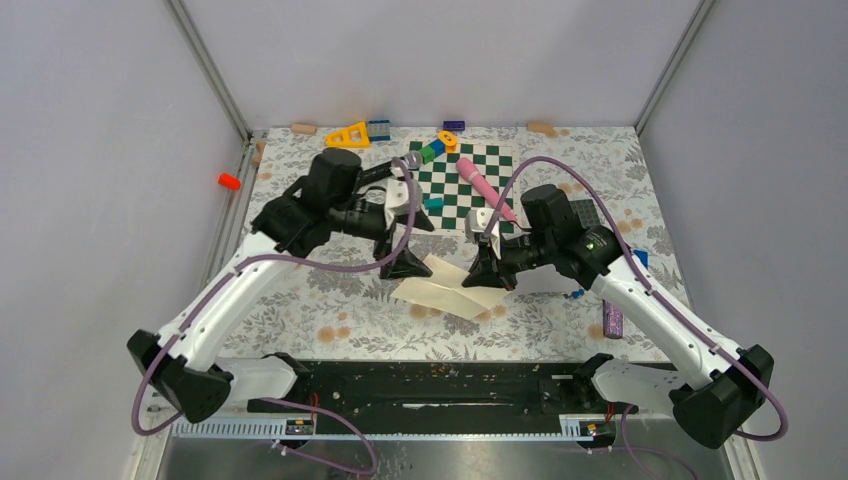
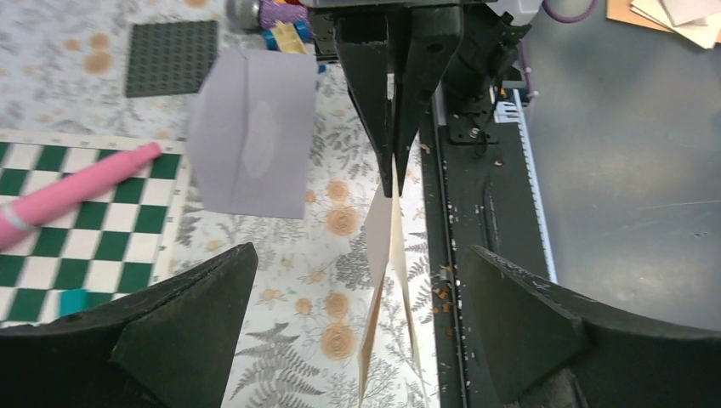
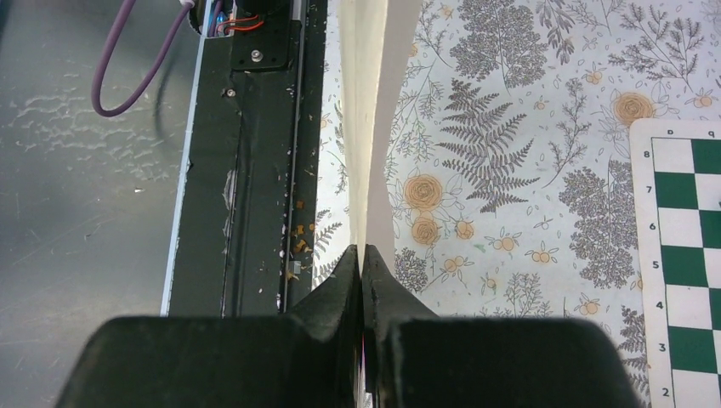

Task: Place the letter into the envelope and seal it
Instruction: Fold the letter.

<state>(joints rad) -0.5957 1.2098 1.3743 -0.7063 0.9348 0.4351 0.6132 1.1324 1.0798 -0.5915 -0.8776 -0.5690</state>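
The letter (image 1: 445, 290) is a cream folded sheet held above the flowered cloth between my two grippers. My right gripper (image 1: 488, 272) is shut on its right end; in the right wrist view the letter (image 3: 374, 127) runs edge-on away from the pinched fingertips (image 3: 363, 255). My left gripper (image 1: 405, 265) stands open at the sheet's left end. In the left wrist view the letter (image 2: 380, 255) passes between the wide-apart fingers (image 2: 153, 331) without touching them. The light grey envelope (image 2: 251, 144) lies flat beyond, beside the chessboard.
A green chessboard (image 1: 465, 185) carries a pink marker (image 1: 485, 188). A dark grey studded plate (image 2: 170, 58) lies by the envelope. Small toys, among them a yellow triangle (image 1: 348, 135), line the back edge. A purple cylinder (image 1: 612, 320) lies right. The black rail (image 1: 430, 385) borders the front.
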